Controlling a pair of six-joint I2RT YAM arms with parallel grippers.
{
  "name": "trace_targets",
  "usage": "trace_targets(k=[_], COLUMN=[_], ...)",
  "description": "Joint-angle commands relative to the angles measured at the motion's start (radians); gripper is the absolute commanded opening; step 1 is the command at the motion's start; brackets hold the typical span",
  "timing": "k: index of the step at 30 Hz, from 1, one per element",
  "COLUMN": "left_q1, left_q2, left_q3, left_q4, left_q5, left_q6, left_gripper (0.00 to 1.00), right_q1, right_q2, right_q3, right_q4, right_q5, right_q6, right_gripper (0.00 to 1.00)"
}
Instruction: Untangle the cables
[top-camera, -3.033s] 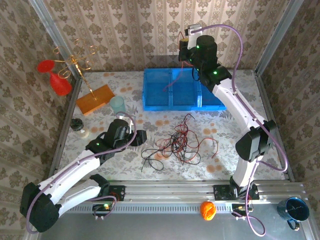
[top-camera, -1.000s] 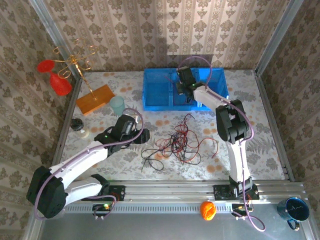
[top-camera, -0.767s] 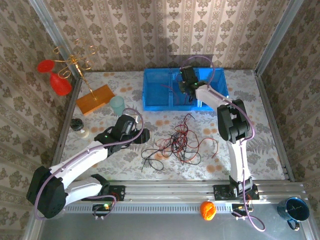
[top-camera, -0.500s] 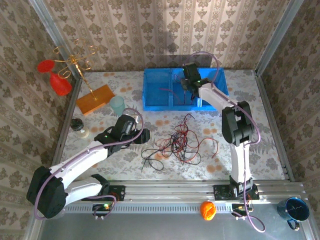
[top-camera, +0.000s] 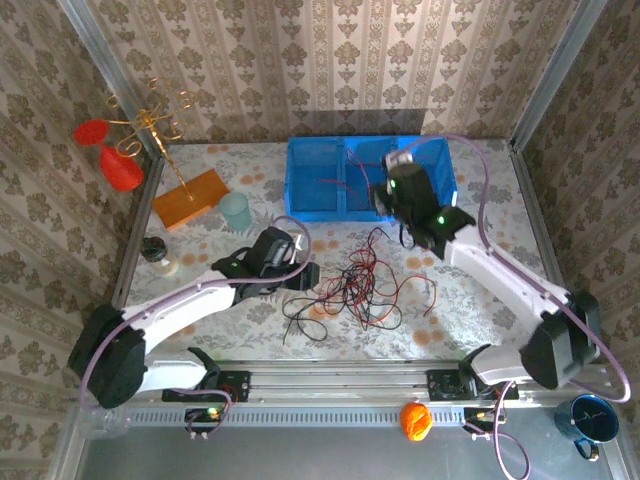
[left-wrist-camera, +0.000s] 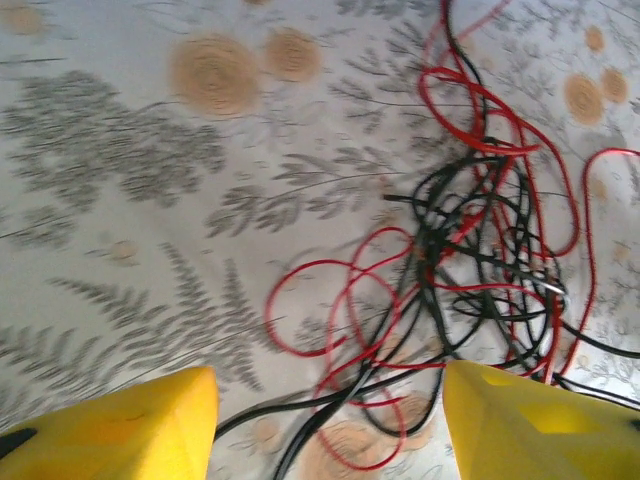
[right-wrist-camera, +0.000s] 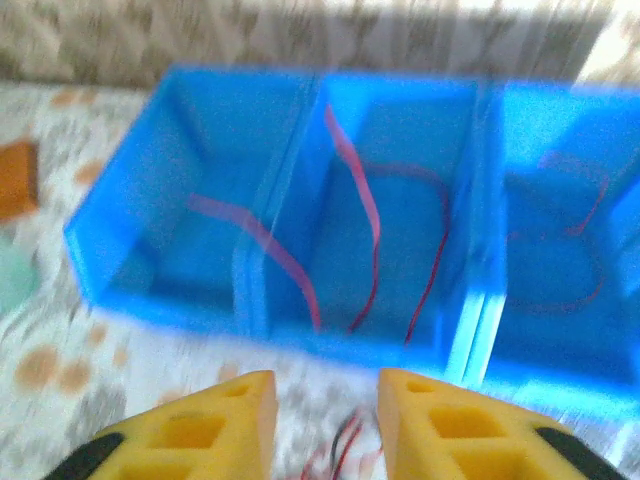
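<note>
Top camera overlooks the table; left wrist peers closely at cables, right wrist at bin.

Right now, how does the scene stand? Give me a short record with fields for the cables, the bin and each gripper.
tangle: thin red and black cables, knotted in a heap on the floral table
bin: blue three-compartment plastic bin, with red cables inside
left gripper: open, empty, over the left edge of the tangle
right gripper: open, empty, facing the bin
</note>
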Motion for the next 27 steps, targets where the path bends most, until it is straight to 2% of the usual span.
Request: trace_targets(k=[1,3,6,9,15,18,21,24,27], left_q1=[-0.029,-0.041,-0.048,-0.048,-0.057,-0.064,-0.064,-0.064,-0.062], left_q2=[0.101,0.179,0.286,0.365,0.461,0.482,0.481,0.464,0.45], left_q3=[0.065,0.099,0.158,0.201,0.219,0.211,0.19,0.171,0.153], left_q4=[0.05,0.064,0.08,0.125,0.215,0.228,0.232,0.231,0.232], left_q5=[0.068,0.091,0.117,0.153,0.206,0.206,0.202,0.188,0.17], left_q6=[0.051,0.066,0.065,0.044,-0.025,-0.039,-0.043,-0.042,-0.041], left_gripper=[0.58,0.55,0.53,0.51,0.48,0.45,0.37,0.21,0.01], right_q1=[-0.01,-0.009,-0.01,-0.01,-0.011,-0.012,-0.012,-0.012,-0.012], right_q2=[-0.085,-0.119,-0.105,-0.045,0.128,0.196,0.206,0.137,0.036], right_q3=[-0.219,-0.317,-0.399,-0.421,-0.427,-0.423,-0.428,-0.446,-0.438], right_q4=[-0.016,0.009,0.058,0.098,0.23,0.277,0.286,0.265,0.19], right_q5=[-0.191,-0.278,-0.374,-0.415,-0.492,-0.522,-0.519,-0.475,-0.44], right_q6=[0.167,0.222,0.285,0.33,0.403,0.424,0.436,0.432,0.406], right_gripper=[0.28,0.28,0.34,0.4,0.4,0.31,0.13,0.0,0.0])
